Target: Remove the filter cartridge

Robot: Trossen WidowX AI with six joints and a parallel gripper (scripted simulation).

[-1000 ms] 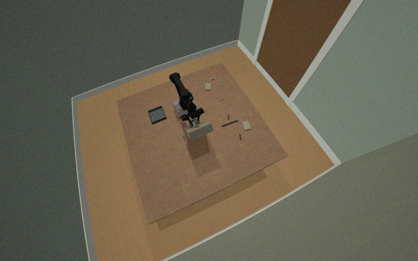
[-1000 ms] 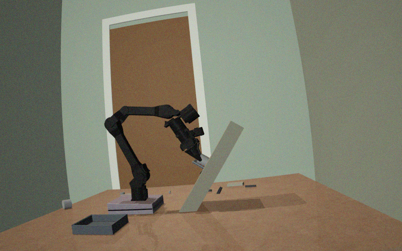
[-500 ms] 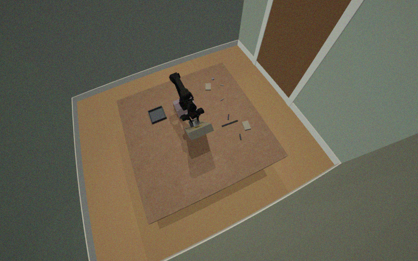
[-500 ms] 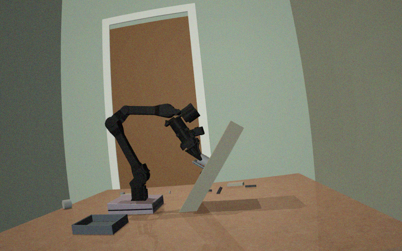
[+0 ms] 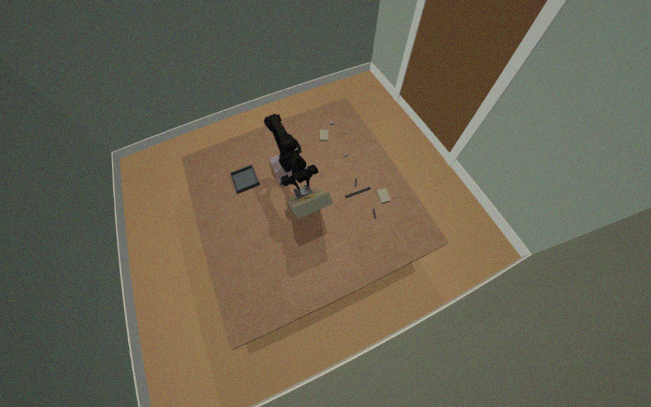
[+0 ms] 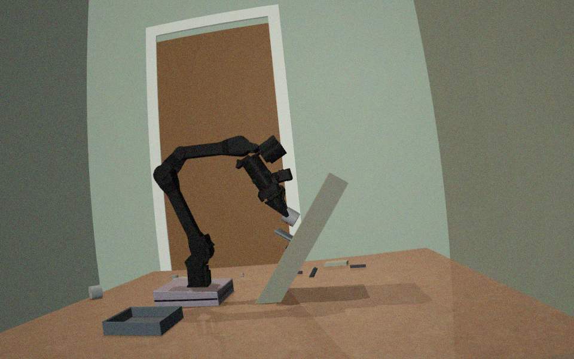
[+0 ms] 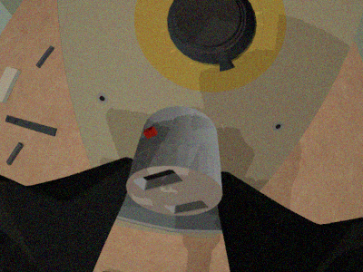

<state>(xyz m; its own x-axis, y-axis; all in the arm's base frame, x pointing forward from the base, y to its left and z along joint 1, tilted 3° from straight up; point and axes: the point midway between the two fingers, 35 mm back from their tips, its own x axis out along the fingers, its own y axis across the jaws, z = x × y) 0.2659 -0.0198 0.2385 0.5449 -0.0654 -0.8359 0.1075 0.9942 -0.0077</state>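
Observation:
The filter cartridge is a grey cylinder with a red mark on its side and two dark slots on its pale face. My gripper is shut on it, one finger on each side near the slotted face. The cartridge is out of the tilted beige service panel, a little in front of it. The panel's round dark opening shows inside a yellow ring. The blue-grey tray stands apart, to the side of the arm's base.
A grey ledge juts from the panel below the cartridge. The arm's base block stands between tray and panel. Dark bars and a pale block lie beyond the panel's side. A small cylinder lies behind the tray.

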